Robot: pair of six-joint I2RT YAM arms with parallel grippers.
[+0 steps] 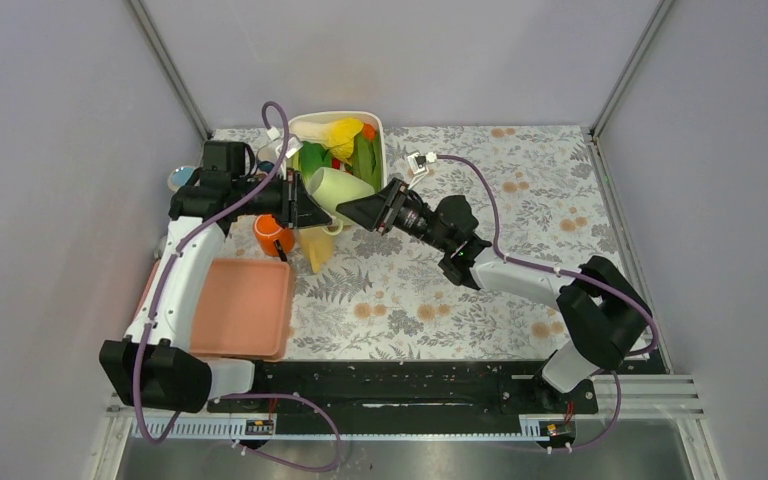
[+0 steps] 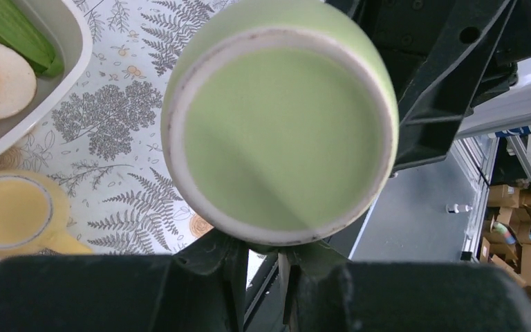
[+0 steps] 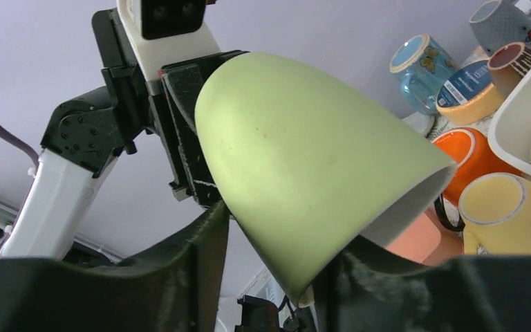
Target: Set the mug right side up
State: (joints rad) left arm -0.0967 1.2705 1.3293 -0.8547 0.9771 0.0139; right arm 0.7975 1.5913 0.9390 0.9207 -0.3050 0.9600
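The left gripper (image 2: 269,252) has its fingers pressed close together, pinching the pale green mug (image 1: 340,190) at a spot tucked under its body that the wrist view does not show clearly. The mug's flat base, ringed with bare clay, faces that camera. The right gripper (image 3: 269,256) reaches in from the other side with its fingers (image 3: 204,238) set either side of the mug's wall near the rim. They look to be touching it, but I cannot tell whether they press on it or only flank it. The mug hangs in the air between the two claws, tilted on its side, base toward the left gripper and mouth toward the right one. In the top view it lies just in front of the white bin (image 1: 383,135), overlapping the bin's near edge. Just in front of the bin sits a yellow mug (image 1: 317,248), with an orange mug (image 1: 270,235) beside it, off the bin's near left corner. A pink tray (image 1: 245,305) lies farther forward and left of the bin. Green and yellow toy produce (image 1: 345,140) fills the bin, and a blue mug (image 3: 418,66) shows to the bin's left, all on the floral table (image 1: 520,230).
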